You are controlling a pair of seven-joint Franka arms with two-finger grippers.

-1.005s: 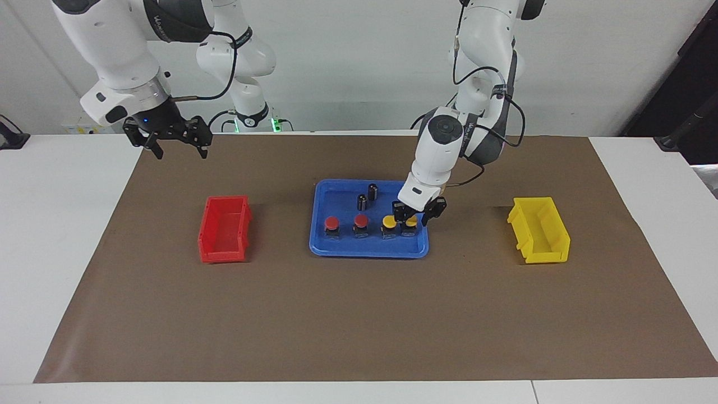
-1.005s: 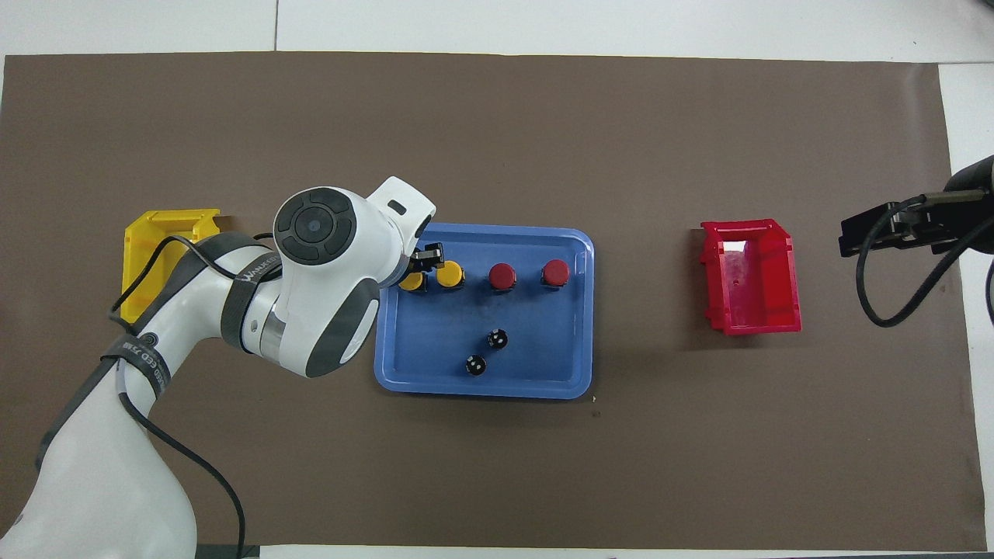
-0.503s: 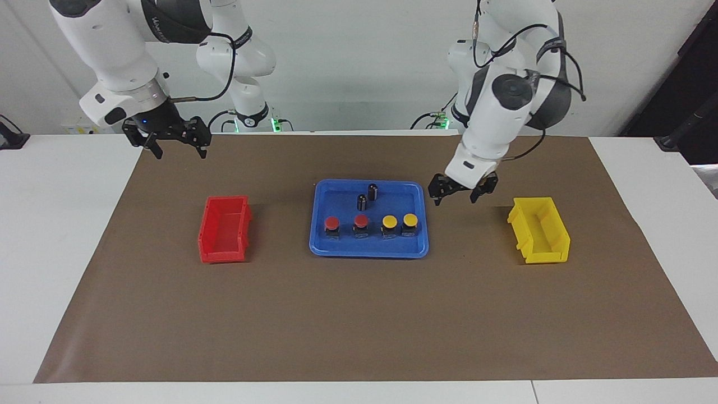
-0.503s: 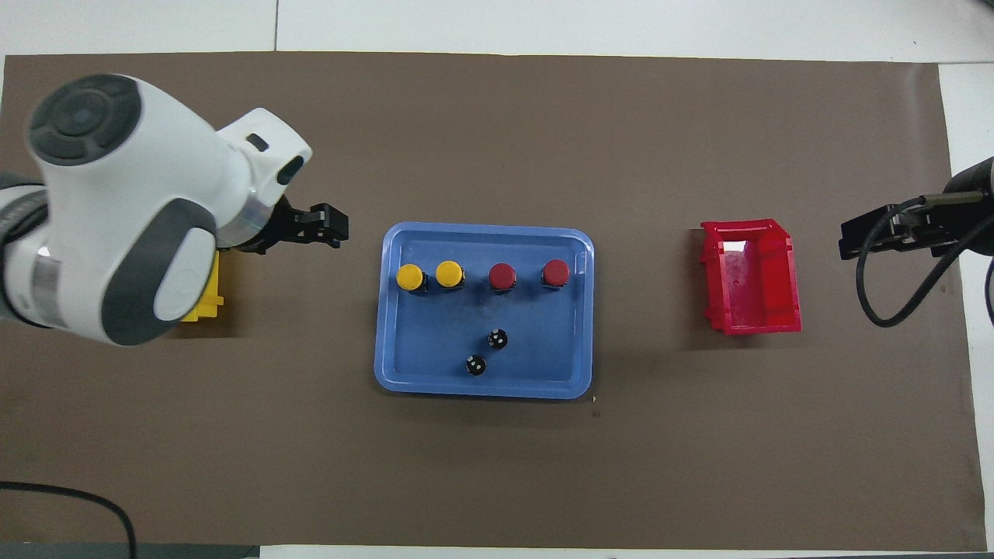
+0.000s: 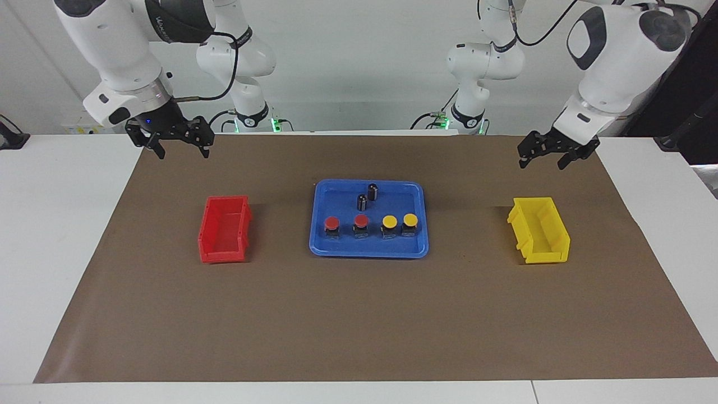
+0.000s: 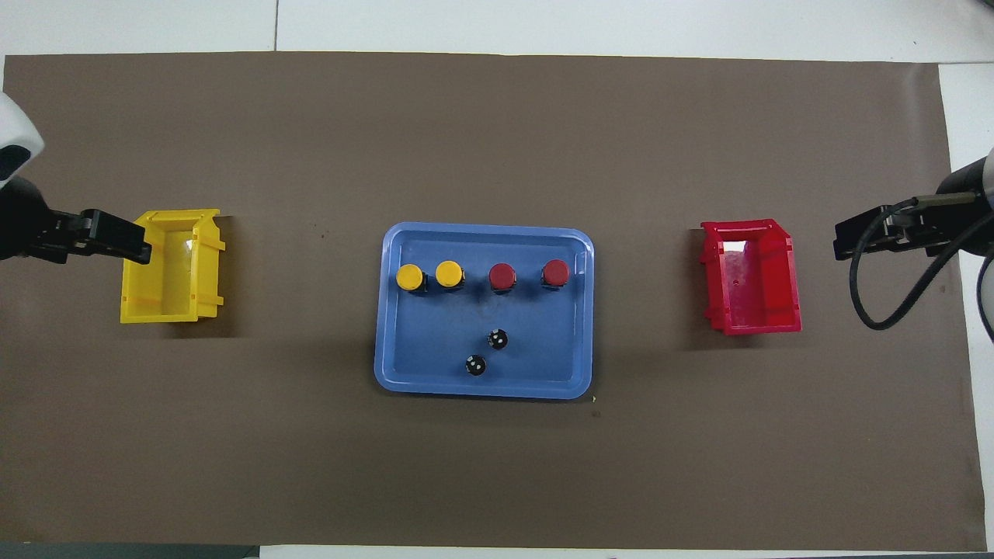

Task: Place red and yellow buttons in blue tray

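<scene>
Gone from over the blue tray [image 5: 368,248]: left hand [image 5: 551,155], up in the air over the counter [image 5: 359,314] by the yellow bin [image 5: 539,229], fingers spread, holding nothing. Waiting over the counter's edge near the red bin [image 5: 224,228]: right hand [image 5: 176,143], also spread and empty. Standing in a row in the tray: two red buttons [image 5: 346,224] and two yellow buttons [image 5: 399,223], beside two dark cylinders [image 5: 367,196]. Reads as task complete.
</scene>
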